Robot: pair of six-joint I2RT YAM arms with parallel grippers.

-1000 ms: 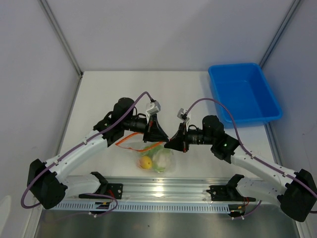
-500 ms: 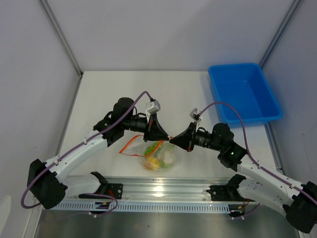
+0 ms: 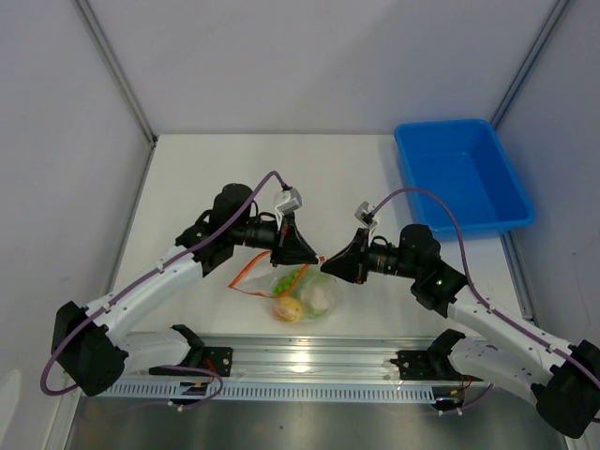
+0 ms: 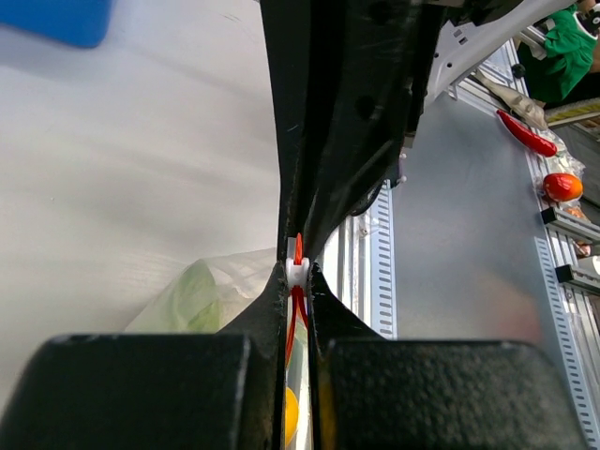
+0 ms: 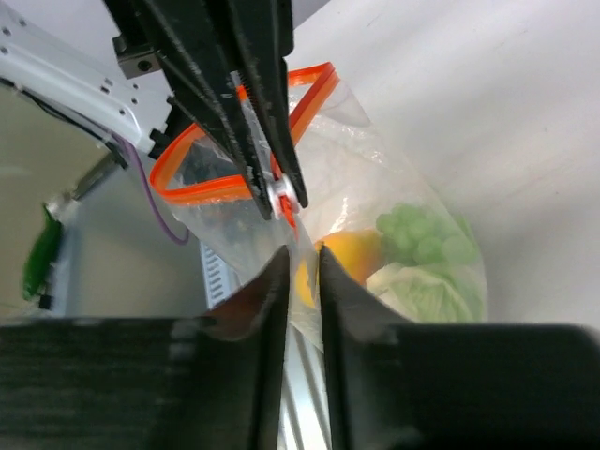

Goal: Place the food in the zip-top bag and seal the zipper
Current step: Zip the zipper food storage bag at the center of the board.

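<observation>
Zip-top bag [image 3: 305, 295] hangs from the left claw over the white table [image 3: 216, 178] near the front edge, directly under the point where both claws meet. All the food is inside it: orange-yellow fruit [image 3: 289, 307], cauliflower [image 3: 319, 298], green cluster [image 3: 291, 279]. The orange-red zipper [image 3: 246, 272] runs along the bag mouth, out to the left of the claws. Left claw [image 3: 307, 253] is pinched tight on the zipper at its white slider [image 4: 297, 272], with only a narrow gap visible between the fingers in the left wrist view. Right claw [image 3: 330, 265] sits nearly tip to tip with it, fingers drawn narrow with clear bag film passing between them just below the slider. The overhead view gives two black tips nearly touching above the bag, with a bit of orange-red zipper between them. The right wrist view shows the zipper [image 5: 244, 187] standing open as a loop behind the left claw [image 5: 281, 195], so the mouth is not yet sealed, with fruit [image 5: 342, 253], green cluster [image 5: 422, 234] and cauliflower [image 5: 422, 292] showing through the film. The left wrist view shows the slider close up and the right claw as a dark mass straight ahead. Both arms reach inward from their bases, elbows out, forearms angled toward the centre, wrists well above the table. Blue tray [image 3: 459, 178] sits at the far right corner, well apart.
</observation>
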